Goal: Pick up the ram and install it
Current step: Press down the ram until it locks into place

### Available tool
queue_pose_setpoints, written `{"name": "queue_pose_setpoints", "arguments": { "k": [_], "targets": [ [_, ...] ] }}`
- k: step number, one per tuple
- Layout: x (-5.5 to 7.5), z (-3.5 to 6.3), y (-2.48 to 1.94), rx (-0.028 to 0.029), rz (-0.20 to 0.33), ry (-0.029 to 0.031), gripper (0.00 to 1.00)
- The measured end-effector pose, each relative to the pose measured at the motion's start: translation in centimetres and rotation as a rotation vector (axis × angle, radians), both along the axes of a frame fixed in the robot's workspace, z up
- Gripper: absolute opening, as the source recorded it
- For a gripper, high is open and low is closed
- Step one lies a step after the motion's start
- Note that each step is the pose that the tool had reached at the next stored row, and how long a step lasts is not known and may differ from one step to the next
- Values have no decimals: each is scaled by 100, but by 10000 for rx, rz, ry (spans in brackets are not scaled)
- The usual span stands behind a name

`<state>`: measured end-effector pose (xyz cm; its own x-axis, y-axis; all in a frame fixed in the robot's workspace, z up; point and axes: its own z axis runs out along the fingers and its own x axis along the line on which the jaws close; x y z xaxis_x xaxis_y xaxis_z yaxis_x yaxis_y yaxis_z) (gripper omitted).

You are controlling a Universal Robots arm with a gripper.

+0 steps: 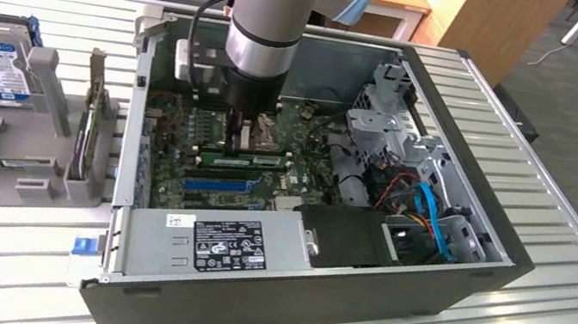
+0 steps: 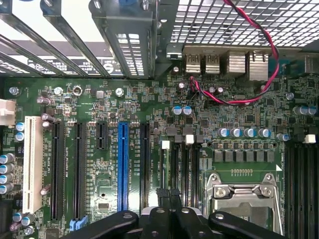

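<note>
Exterior view: you see the gripper (image 1: 239, 124) inside the computer case (image 1: 481, 271) — ram (image 1: 249, 158) just below it.
Wrist view: fingers (image 2: 162, 195) pressed together over the motherboard (image 2: 149, 124) — nothing pinched.

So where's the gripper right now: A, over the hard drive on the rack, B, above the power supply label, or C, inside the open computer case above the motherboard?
C: the gripper hangs inside the open computer case, just above the motherboard.
</note>
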<state>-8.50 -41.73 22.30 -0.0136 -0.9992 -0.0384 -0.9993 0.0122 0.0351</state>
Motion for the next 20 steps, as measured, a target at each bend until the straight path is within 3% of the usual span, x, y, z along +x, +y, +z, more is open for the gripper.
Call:
{"name": "queue_pose_setpoints", "arguments": {
  "k": [20],
  "targets": [
    [-2, 493, -2, -13, -1, 12, 10]
  ]
}}
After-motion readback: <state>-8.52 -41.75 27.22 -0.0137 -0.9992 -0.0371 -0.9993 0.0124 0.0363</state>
